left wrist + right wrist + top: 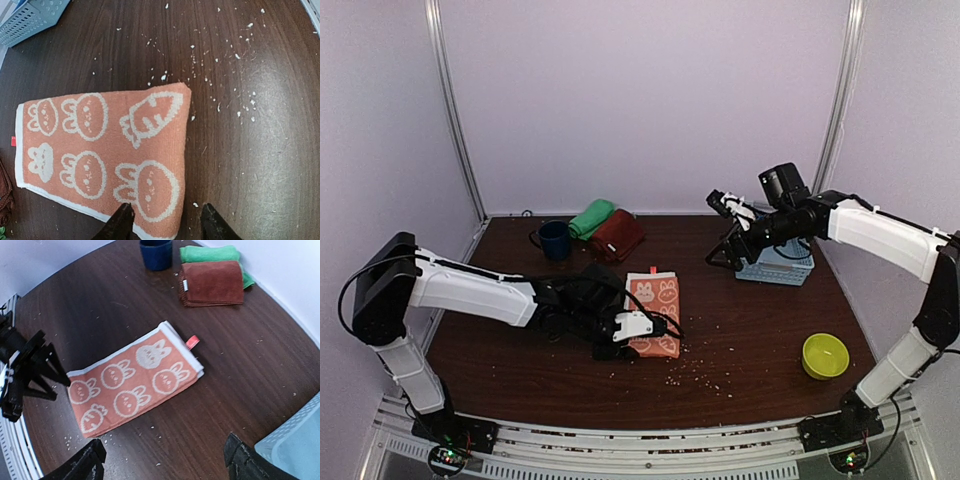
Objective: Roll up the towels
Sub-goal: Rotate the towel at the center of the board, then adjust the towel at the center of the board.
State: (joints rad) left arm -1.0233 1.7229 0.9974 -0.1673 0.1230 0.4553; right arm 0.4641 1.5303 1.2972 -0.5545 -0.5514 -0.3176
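Note:
The orange towel with white bunny print (655, 315) (100, 150) (135, 385) lies flat and folded in the middle of the table. My left gripper (625, 340) (166, 217) is open and low at the towel's near corner; one fingertip (122, 220) is over the towel's white border, the other (212, 222) over bare wood. My right gripper (725, 230) (165, 460) hangs open and empty, high above the table beside the basket. A dark maroon towel (617, 236) (212, 282) and a green towel (592, 218) (210, 254) lie folded at the back.
A navy mug (555, 240) (156, 252) stands left of the green towel. The pale blue basket (775, 265) (295, 445) (30, 17) sits at the back right, under the right arm. A yellow-green bowl (825, 355) stands at the front right. White crumbs are scattered on the wood.

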